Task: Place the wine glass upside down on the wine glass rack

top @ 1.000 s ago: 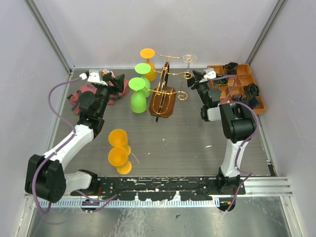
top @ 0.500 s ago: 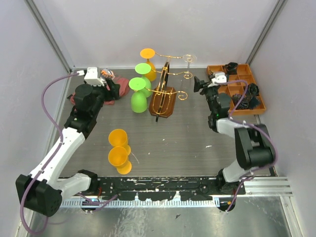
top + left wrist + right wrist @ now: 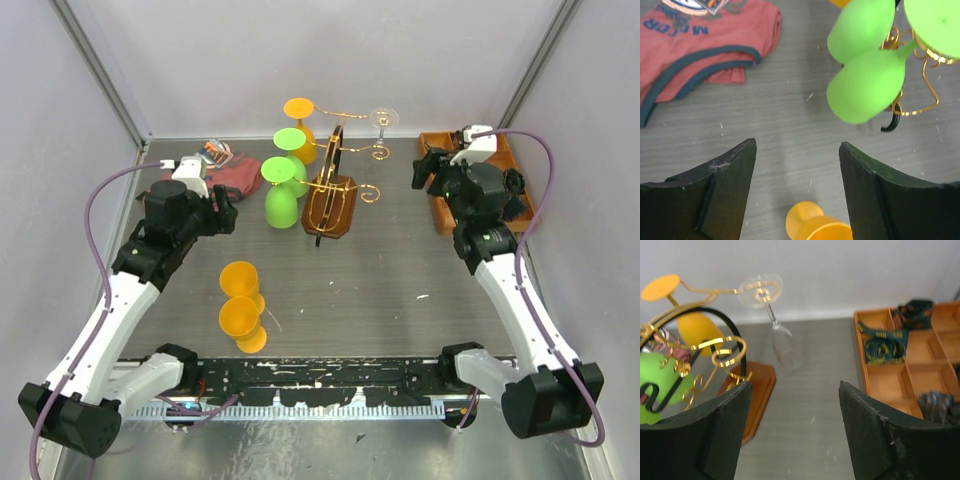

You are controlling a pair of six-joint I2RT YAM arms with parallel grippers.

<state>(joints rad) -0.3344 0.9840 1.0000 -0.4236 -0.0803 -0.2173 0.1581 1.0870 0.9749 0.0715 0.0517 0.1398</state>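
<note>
Since the clear wine glass (image 3: 786,352) already hangs foot-up from a scroll-ended arm on the right side of the wine glass rack (image 3: 343,200), the placing is judged done for this glass. Its foot is caught in a gold wire loop, its long axis is held nearly upright, and its bowl is pointed down above the worktop (image 3: 380,280). The glass is seen ahead and slightly left of the right end effector (image 3: 792,395), whose fingers are spread wide with nothing between them; that arm is the nearer one. The left end effector (image 3: 797,150) is likewise spread and empty, and two orange glasses (image 3: 239,315) are seen standing upright near it, well apart from the rack. The hung glass is transparent, thin-stemmed and narrow-bowled.
</note>
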